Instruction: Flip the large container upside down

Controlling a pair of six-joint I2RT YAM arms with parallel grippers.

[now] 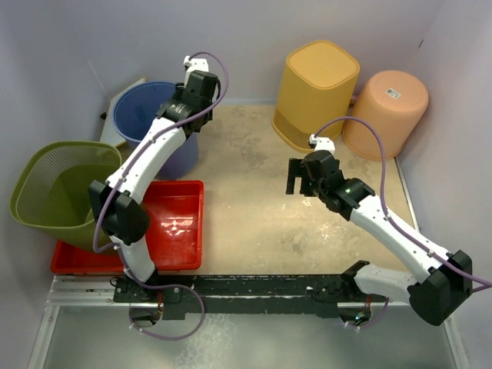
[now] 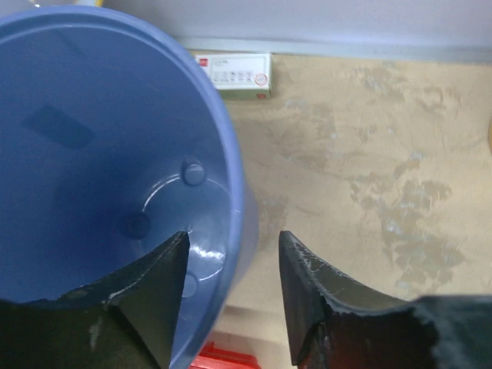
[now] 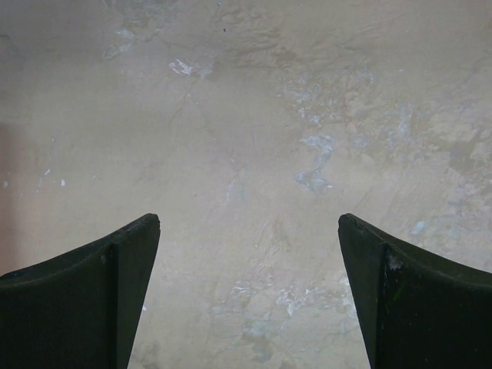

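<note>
Left gripper (image 2: 233, 240), jaws apart astride blue container (image 2: 92, 146) rim: step 1, pre-grasp. Next: clamp, lift, invert. Right gripper (image 3: 250, 223) spread, idle.

Part of the blue container (image 1: 138, 115) behind the left arm (image 1: 150, 152) (white label (image 2: 233, 74) illegibly small)

no legible text, white sticker (image 1: 393, 93) on orange tub (image 1: 382, 123) unreadable, white label (image 2: 233, 74) by wall (image 2: 346, 17) blurred
</note>
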